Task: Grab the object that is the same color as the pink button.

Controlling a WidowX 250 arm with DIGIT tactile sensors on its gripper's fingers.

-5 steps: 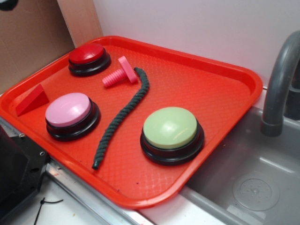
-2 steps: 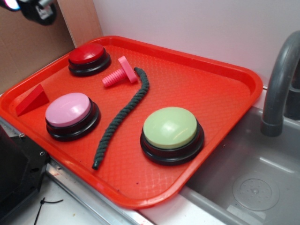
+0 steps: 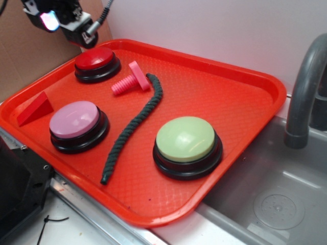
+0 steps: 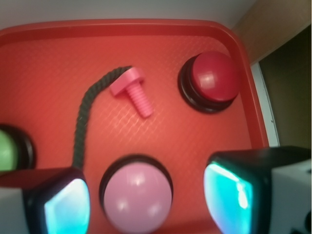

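The pink toy bolt [image 3: 130, 79] lies on its side on the red tray [image 3: 240, 102], between the red-topped button [image 3: 96, 63] and the dark green rope [image 3: 134, 125]; it also shows in the wrist view [image 4: 132, 89]. The pink button [image 3: 76, 124] sits at the tray's front left and shows in the wrist view [image 4: 137, 194] between my jaws, far below them. My gripper [image 3: 56, 18] hangs high above the tray's back left corner. It is open and empty, its glowing pads [image 4: 229, 192] wide apart.
A light green-topped button [image 3: 187, 144] sits at the tray's front right. A red wedge [image 3: 34, 108] lies at the left edge. A grey sink [image 3: 276, 204] with a faucet [image 3: 304, 97] is on the right. A brown board stands behind on the left.
My gripper has come into the exterior view at the top left, moving right and down toward the tray's back left corner. Nothing on the tray has moved.
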